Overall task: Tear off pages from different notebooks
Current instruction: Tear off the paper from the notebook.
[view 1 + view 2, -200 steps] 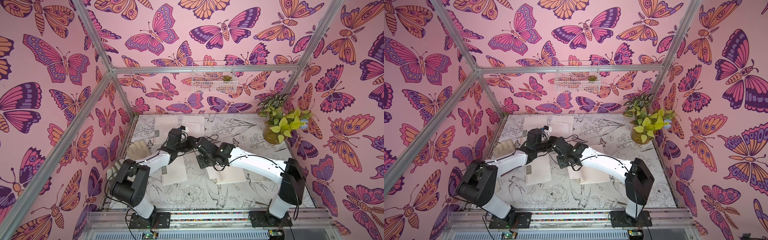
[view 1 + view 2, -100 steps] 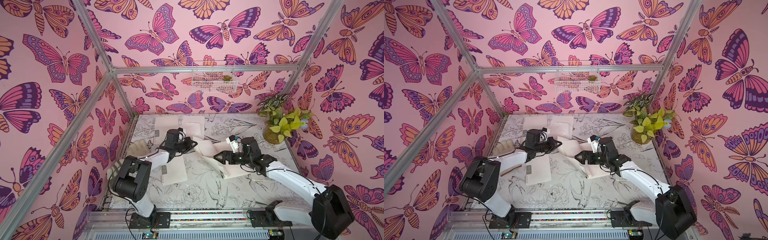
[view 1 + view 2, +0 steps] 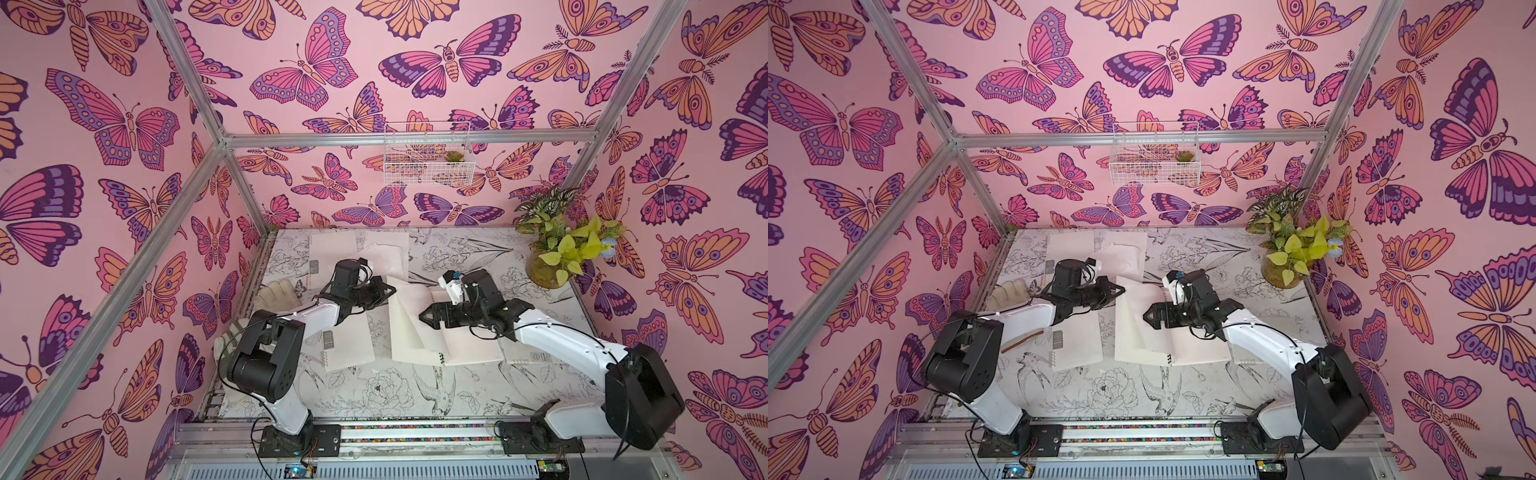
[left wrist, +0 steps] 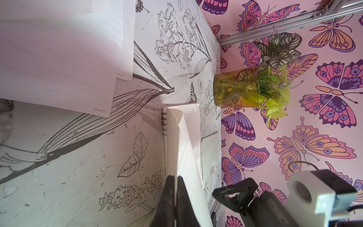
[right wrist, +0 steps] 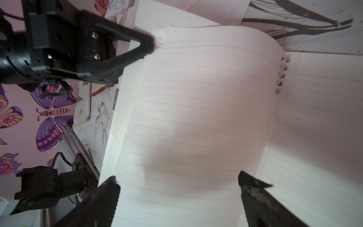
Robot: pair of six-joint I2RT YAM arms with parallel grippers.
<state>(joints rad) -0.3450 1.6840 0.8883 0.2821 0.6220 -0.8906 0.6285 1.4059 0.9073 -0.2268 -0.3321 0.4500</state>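
step: tearing out one page (image 5: pixel 196 108) | page bulges up, bound edge at rings of open notebook (image 3: pixel 473 349), centre of worktop (image 3: pixel 374 399) | left fingers (image 5: pixel 145 47) pinch its corner | right fingers (image 5: pixel 106 196) wide, empty, above it | next: probably hold notebook down, pull page free

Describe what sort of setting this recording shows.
Probably a staged robot test booth, not a real room: butterfly-print panels on a metal frame, a left arm and right arm mounted on a front rail, and a potted plant as decoration.
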